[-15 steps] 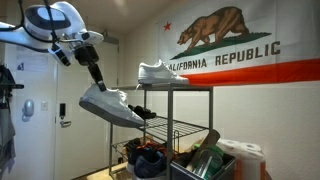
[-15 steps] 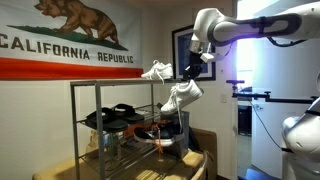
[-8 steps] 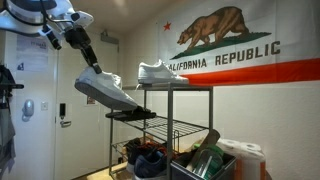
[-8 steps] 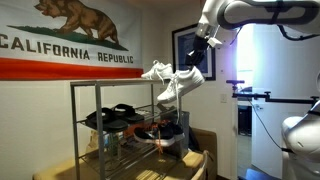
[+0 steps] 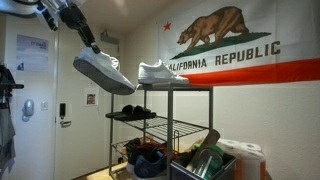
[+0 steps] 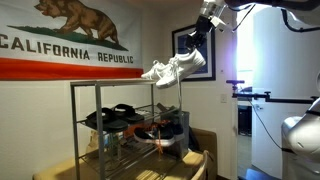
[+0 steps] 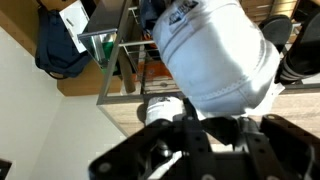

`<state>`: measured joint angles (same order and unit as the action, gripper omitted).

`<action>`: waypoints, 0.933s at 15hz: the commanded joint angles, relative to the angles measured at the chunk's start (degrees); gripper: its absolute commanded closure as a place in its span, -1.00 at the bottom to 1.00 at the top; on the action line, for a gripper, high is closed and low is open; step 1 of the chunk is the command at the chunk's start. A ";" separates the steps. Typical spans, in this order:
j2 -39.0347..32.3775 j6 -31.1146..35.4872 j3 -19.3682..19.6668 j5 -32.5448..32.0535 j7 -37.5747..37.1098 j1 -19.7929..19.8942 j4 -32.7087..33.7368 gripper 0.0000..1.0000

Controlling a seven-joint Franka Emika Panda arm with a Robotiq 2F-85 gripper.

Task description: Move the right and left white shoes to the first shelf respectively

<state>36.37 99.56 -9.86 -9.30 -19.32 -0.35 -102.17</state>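
One white shoe (image 5: 160,72) rests on the first shelf (image 5: 190,87), the top tier of the dark metal rack; it also shows in the other exterior view (image 6: 155,72). My gripper (image 5: 93,47) is shut on the other white shoe (image 5: 103,72) and holds it in the air beside the rack at top-shelf height, toe tilted down, close to the resting shoe (image 6: 190,63). In the wrist view the held shoe (image 7: 215,55) fills the middle above my gripper (image 7: 205,125).
Dark shoes (image 5: 135,112) sit on a lower rack tier. More shoes and a bin (image 5: 205,160) stand near the floor. A California flag (image 5: 225,45) hangs behind the rack. A door (image 5: 40,100) is beside the rack.
My gripper has lifted the white shoe from lower-tier height up to the level of the top shelf.
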 commanded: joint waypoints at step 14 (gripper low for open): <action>-28.35 -10.05 0.16 2.03 -8.06 1.26 44.20 0.87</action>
<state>14.24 92.78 -9.51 -7.68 -24.24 1.07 -69.24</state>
